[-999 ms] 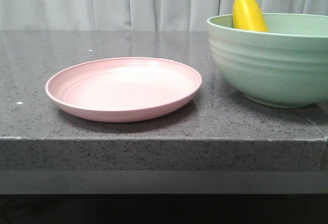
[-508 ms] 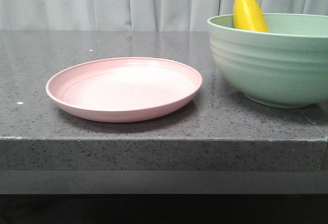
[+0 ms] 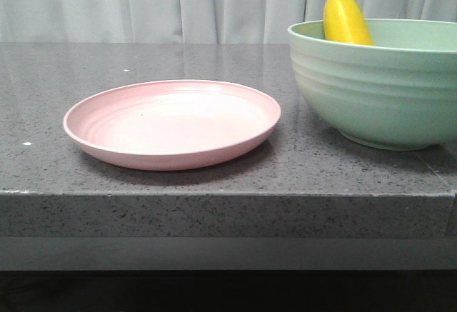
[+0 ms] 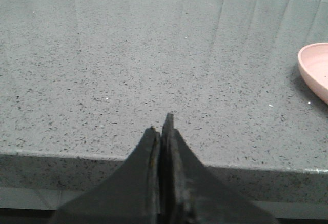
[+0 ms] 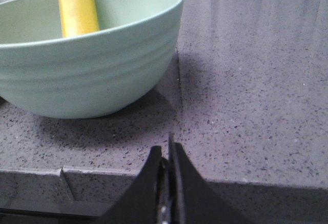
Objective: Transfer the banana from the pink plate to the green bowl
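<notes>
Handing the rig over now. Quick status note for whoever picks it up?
Left gripper: shut, empty, at the near table edge, left of the pink plate.
Right gripper: shut, empty, at the near edge, by the green bowl.
Banana: in the green bowl, leaning on its wall, tip above the rim.
Pink plate: bare, on the grey table, left of the bowl.
Done: banana is in the bowl.
Left: nothing visible; both arms are clear of the dishes.
</notes>
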